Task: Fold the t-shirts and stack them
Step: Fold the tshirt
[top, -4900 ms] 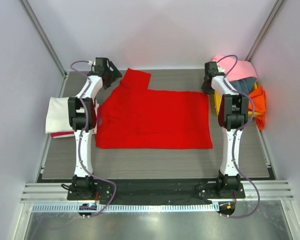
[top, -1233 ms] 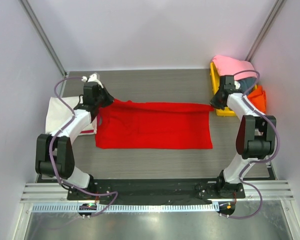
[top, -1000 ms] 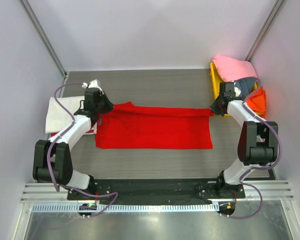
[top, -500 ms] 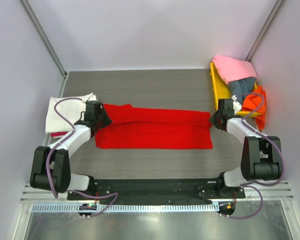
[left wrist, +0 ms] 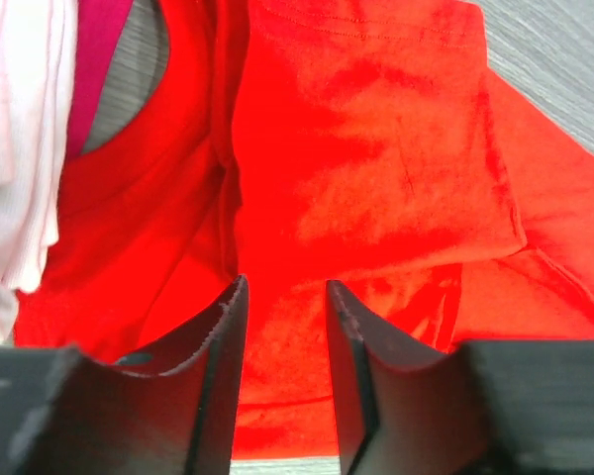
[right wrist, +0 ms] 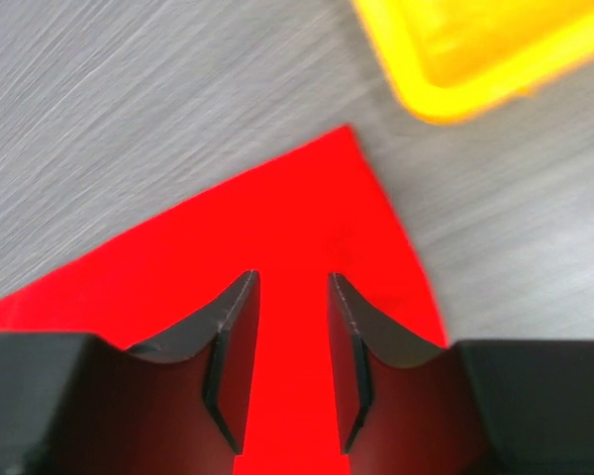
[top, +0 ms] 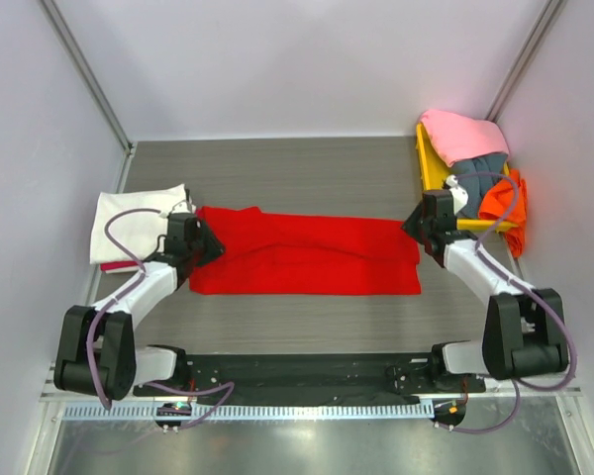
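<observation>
**Item 1: red t-shirt** [top: 307, 255]. Laid flat at the middle of the table [top: 307, 173] and folded into a long band running left to right. A doubled layer is seen along the far edge. In the left wrist view a folded sleeve panel [left wrist: 366, 148] is seen lying on top of the body cloth.

**Item 2: left gripper** [top: 208, 244]. Held low over the left end of the red t-shirt. The 2 fingers [left wrist: 223, 327] are seen apart. Red cloth shows in the gap and nothing is pinched.

**Item 3: right gripper** [top: 414, 222]. Held low over the right far corner of the red t-shirt, just beside the yellow tray [top: 428, 170]. Its fingers [right wrist: 240, 327] are parted, with flat red cloth visible between them and nothing clamped.

**Item 4: cream-white t-shirt** [top: 129, 211]. Folded and placed at the left edge of the table, just beside the red t-shirt's left end. A strip of magenta-pink cloth [top: 117, 265] is seen under its near edge.

**Item 5: tray contents.** A pink t-shirt [top: 463, 134] is heaped at the far end. A grey-blue t-shirt [top: 485, 166] is at the middle. An orange t-shirt [top: 502, 203] is draped over the right rim.
</observation>
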Controlling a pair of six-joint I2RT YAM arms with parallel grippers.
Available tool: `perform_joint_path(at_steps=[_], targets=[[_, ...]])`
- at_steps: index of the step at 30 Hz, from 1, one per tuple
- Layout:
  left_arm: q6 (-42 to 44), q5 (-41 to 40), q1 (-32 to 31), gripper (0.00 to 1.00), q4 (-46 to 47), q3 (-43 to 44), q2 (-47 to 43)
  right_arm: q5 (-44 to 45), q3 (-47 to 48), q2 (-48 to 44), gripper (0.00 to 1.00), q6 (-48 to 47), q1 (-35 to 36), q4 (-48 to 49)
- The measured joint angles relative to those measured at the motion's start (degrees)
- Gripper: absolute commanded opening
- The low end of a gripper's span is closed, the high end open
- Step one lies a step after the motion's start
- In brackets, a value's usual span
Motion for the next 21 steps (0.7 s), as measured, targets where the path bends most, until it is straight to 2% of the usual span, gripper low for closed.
perform_joint_path(at_steps=[3,5,8,15,21], targets=[[-0.3,0.1,0.0,0.41,0.0,-0.7,-1.5,-1.9,5.2,6.4,0.24,-0.7,0.6,-0.6],[-0.3,0.6,-0.1,0.40,0.0,-0.7,-2.2,-2.8,8.7,11.1,0.21,-1.1,1.0,-1.6],[-0.1,1.1,-0.4,0.41,-0.8,-0.3,-2.7,-3.4,9.9,14.3,0.20,-1.3,2.3,-2.8],[0.2,0.3,-0.8,0.41,-4.2,5.6,-0.9,-4.7,6.6,14.4,0.18,-1.3,7.7,-4.5],[-1.1,0.4,-0.8,0.41,-4.7,9.8,1.7,-10.7,6.4,14.5,0.20,-1.7,12.1,-3.7]])
